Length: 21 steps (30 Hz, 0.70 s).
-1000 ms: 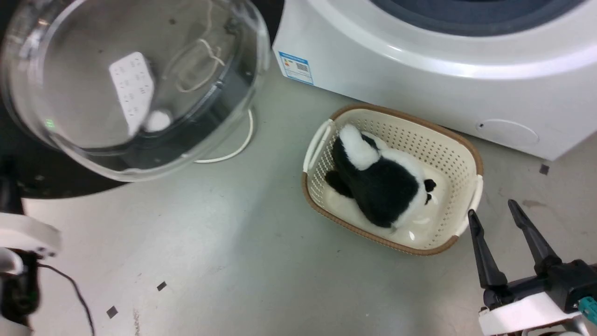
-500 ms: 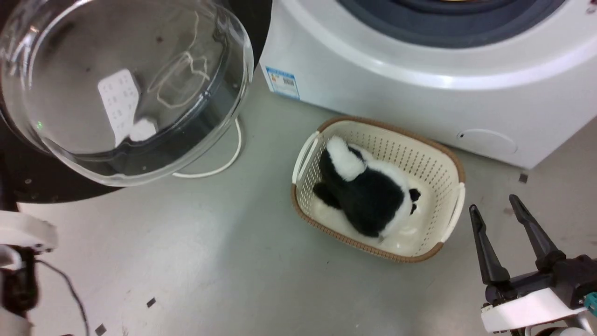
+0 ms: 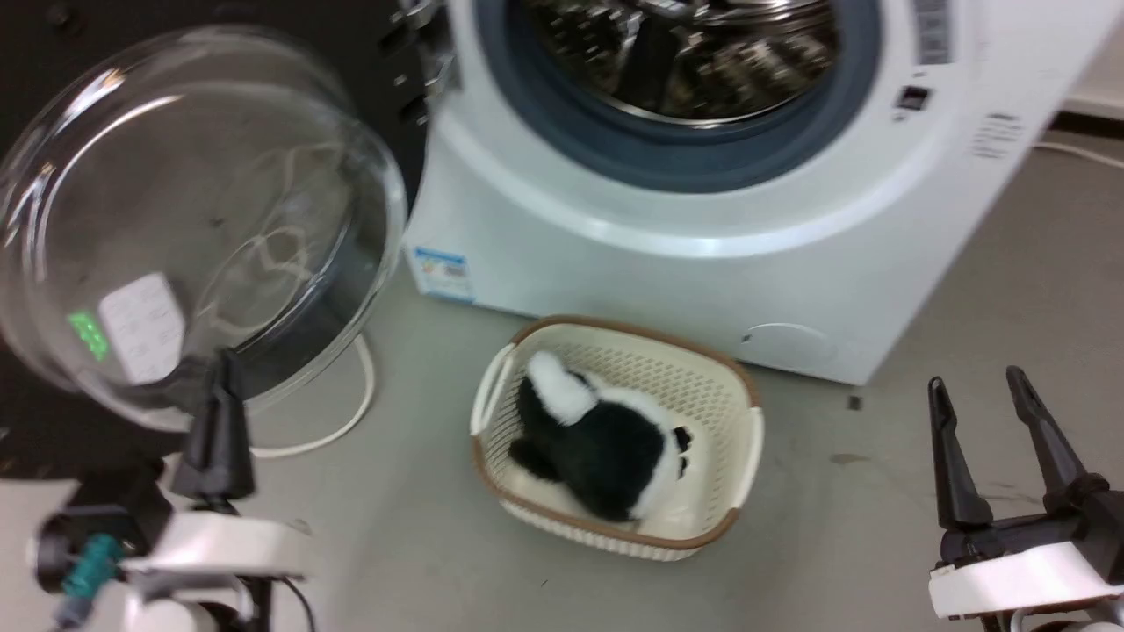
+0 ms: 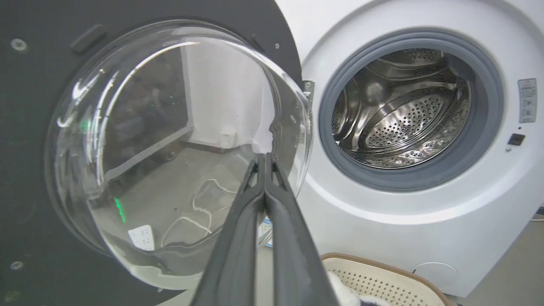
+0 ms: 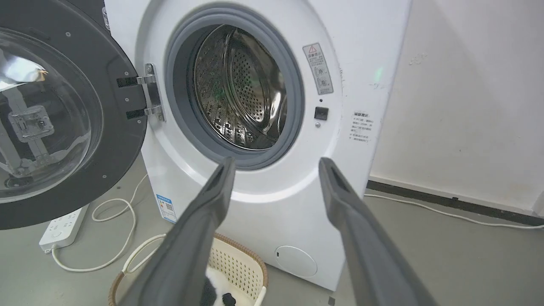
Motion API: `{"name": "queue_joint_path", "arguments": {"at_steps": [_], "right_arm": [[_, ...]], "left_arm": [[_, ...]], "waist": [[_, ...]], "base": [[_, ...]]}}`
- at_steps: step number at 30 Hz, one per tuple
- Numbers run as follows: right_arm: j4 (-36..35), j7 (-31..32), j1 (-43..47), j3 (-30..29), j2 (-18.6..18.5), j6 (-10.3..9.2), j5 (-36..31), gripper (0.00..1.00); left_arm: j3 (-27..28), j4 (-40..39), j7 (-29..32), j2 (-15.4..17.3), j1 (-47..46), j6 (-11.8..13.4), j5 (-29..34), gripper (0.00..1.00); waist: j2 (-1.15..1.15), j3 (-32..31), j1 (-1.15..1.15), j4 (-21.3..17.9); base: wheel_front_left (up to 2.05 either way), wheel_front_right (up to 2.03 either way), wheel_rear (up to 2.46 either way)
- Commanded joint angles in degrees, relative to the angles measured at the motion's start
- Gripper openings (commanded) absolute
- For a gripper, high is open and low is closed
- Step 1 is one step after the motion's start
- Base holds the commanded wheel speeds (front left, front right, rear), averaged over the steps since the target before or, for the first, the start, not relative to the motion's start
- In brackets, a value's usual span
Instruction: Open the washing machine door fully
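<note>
The washing machine door (image 3: pixel 193 219) stands swung out to the left of the washing machine (image 3: pixel 659 263), its black inner face and bulging glass bowl turned toward me. The steel drum (image 3: pixel 685 61) is exposed. My left gripper (image 3: pixel 224 355) is shut on nothing at the lower left, its tips by the bowl's lower edge; whether they touch it I cannot tell. In the left wrist view the shut left gripper (image 4: pixel 264 157) points at the door (image 4: pixel 170 148). My right gripper (image 3: pixel 975 379) is open at the lower right, and in its wrist view (image 5: pixel 277 161) it faces the machine (image 5: pixel 272 199).
A cream basket (image 3: pixel 746 439) holding a black-and-white plush toy (image 3: pixel 606 439) sits on the floor in front of the machine. A white cable (image 3: pixel 351 412) loops under the door to a power strip (image 5: pixel 63 227). A wall (image 5: pixel 467 85) stands right of the machine.
The head camera has tilted up, so the drum has come into view and the basket sits lower and further left than before. My left gripper has risen into view, shut, beside the glass bowl. The right gripper stays open.
</note>
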Motion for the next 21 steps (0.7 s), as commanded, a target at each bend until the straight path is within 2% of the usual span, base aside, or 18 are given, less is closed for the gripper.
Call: {"name": "queue_joint_path", "arguments": {"at_steps": [1,8,9,10,11,12,21], "right_arm": [[-0.17,-0.25,0.72,0.03,0.48,0.03,-0.2,1.0],[-0.19,-0.25,2.73,1.29,0.93,0.03,0.6,1.0],[-0.26,-0.25,3.28,1.67,0.98,0.03,0.67,1.0],[-0.22,-0.25,3.5,1.89,0.99,0.03,0.86,1.0],[-0.22,-0.25,3.5,1.89,0.99,0.03,0.86,1.0],[-0.12,-0.25,3.79,2.14,1.0,0.03,1.29,1.0],[0.4,-0.25,4.57,2.75,1.02,0.03,2.42,1.0]], "left_arm": [[-0.98,-1.42,-0.27,-1.68,1.97,0.66,0.65,0.0],[-3.57,-2.87,-0.29,-6.02,5.01,0.66,3.75,0.0],[-3.67,-2.98,-0.29,-7.46,5.86,0.46,4.69,0.0],[-3.75,-2.95,-0.29,-8.26,6.26,0.42,5.14,0.49],[-3.75,-2.95,-0.29,-8.26,6.26,0.42,5.14,0.49],[-4.04,-2.49,-0.29,-9.59,6.97,0.19,6.02,1.0],[-4.42,-0.09,-0.3,-12.52,8.99,-0.75,9.49,1.0]], "waist": [[0.0,-2.94,0.01,-3.92],[0.0,-3.85,0.01,-7.65],[0.0,-4.0,0.01,-8.66],[0.0,-4.04,0.01,-9.1],[0.0,-4.04,0.01,-9.1],[0.0,-4.06,0.01,-9.88],[0.0,-4.66,0.01,-11.46]], "base": [[0.0,0.0,0.0],[0.0,0.0,0.0],[0.0,0.0,0.0],[0.0,0.0,0.0],[0.0,0.0,0.0],[0.0,0.0,0.0],[0.0,0.0,0.0]]}}
